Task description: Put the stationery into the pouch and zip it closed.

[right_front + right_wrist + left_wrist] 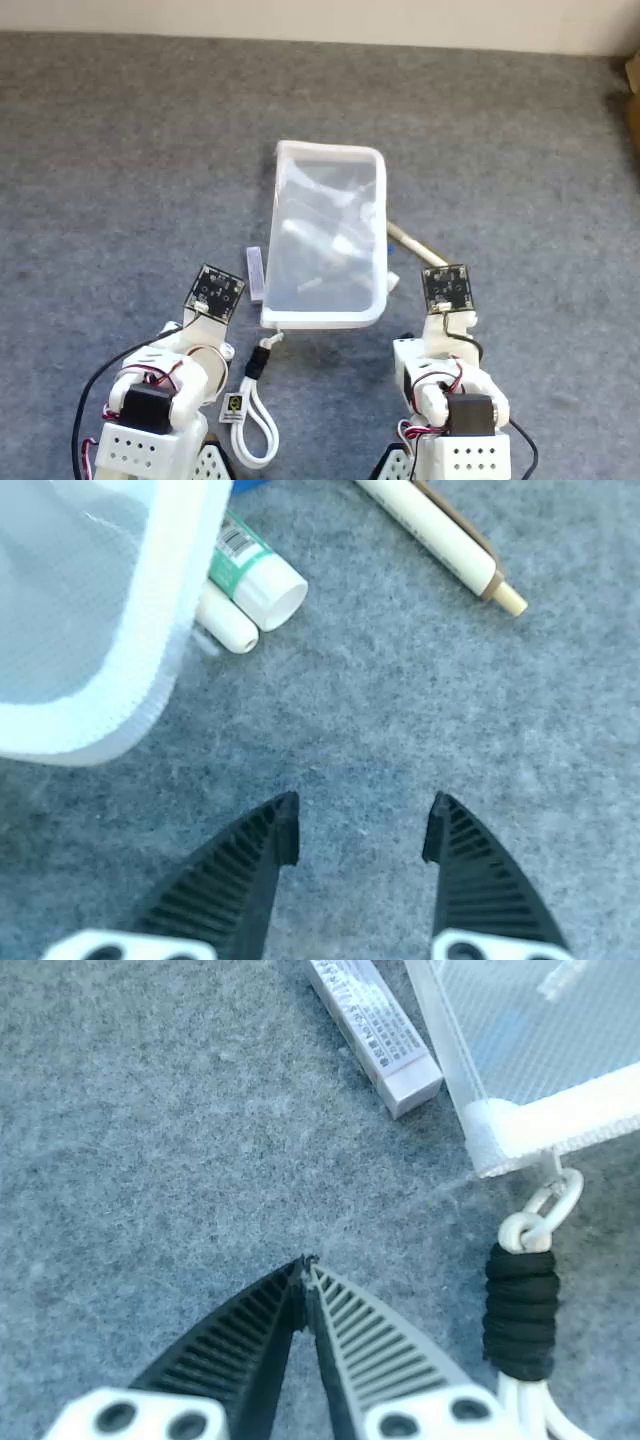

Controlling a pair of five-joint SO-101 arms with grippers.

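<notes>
Counts as barely started: pouch (pixel 320 318) flat at mid-table, eraser (pixel 372 1030) just left of it, pen (pixel 432 532) and two tubes (pixel 250 580) at its right edge, apparently outside, left gripper (pixel 305 1263) pinched shut on nothing, right gripper (pixel 360 825) part open, both near.

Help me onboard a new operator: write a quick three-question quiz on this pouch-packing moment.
1. True or false: the eraser lies on the carpet, outside the pouch.
2. Where is the pen? A) inside the pouch B) on the carpet, outside the pouch C) under the eraser
3. Fill in: the left gripper is ___ and the right gripper is ___.
Key: 1 true; 2 B; 3 shut, open.
</notes>
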